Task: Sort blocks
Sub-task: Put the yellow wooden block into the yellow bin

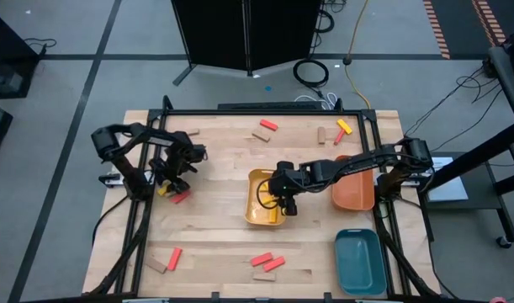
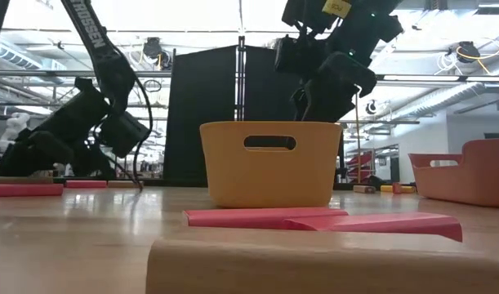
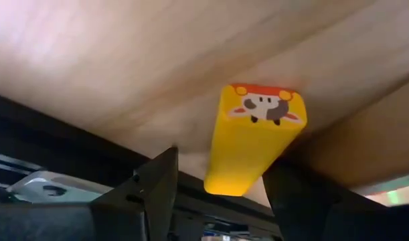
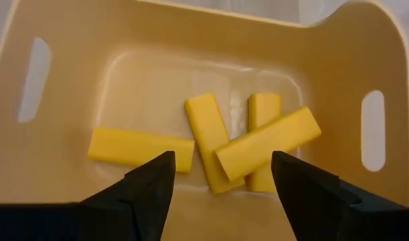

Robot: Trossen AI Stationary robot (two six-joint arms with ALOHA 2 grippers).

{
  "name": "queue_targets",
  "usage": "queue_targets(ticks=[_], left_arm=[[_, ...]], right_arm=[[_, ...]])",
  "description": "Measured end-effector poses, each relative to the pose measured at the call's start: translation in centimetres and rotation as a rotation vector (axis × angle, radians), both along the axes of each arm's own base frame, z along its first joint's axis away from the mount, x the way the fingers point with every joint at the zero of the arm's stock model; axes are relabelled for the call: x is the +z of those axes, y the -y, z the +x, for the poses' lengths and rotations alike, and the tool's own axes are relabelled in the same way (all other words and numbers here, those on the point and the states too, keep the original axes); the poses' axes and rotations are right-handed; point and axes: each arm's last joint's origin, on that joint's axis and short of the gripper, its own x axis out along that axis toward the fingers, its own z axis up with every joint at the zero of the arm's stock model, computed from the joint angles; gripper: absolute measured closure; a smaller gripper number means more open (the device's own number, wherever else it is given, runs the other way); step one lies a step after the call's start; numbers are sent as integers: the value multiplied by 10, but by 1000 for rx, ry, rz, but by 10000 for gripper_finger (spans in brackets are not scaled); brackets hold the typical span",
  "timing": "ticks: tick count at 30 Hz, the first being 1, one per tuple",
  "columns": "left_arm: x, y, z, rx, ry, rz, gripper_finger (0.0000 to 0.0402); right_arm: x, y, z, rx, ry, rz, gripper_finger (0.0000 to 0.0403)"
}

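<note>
My left gripper [image 1: 171, 177] is low over the table's left part and open. Its fingers stand on either side of a yellow block [image 3: 254, 144] that lies flat on the wood [image 1: 162, 190], with a cartoon picture on its far end. A red block [image 1: 181, 197] lies just beside it. My right gripper [image 4: 221, 181] hangs open and empty over the yellow tray [image 1: 255, 210], above its inside in the low view [image 2: 318, 98]. Several yellow blocks [image 4: 214, 147] lie crossed on the tray's floor. My left gripper stands astride the yellow block's near end [image 3: 237, 181], coming slanting down from above with the fingers along its long sides. One finger [image 3: 294, 194] is right beside the block. I cannot tell whether it touches. The block lies flat on the table.
An orange tray [image 1: 355, 192] and a teal tray [image 1: 360, 263] stand at the table's right. Red, tan and yellow blocks are scattered along the far edge [image 1: 268, 125] [image 1: 342, 128] and the near part [image 1: 175, 257] [image 1: 267, 262]. Bare wood lies between the arms.
</note>
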Motion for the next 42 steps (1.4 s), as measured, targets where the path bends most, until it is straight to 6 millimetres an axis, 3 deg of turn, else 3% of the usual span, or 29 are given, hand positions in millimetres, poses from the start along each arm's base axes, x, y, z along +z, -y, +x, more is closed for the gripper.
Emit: queue_targets(ticks=[11,24,35,42], left_arm=[[-2,-1,2,-14,17,-30,196],[-2,-2,6,-43,59,-38,299],[4,-10,16,-145,120,-16,305],[26,-22,33,-191,247,112,306]], right_arm=[[1,-3,1,0,12,7,160],[2,-3,2,-13,33,17,160],[2,-3,2,-13,33,17,160],[2,-3,2,-17,33,12,160]])
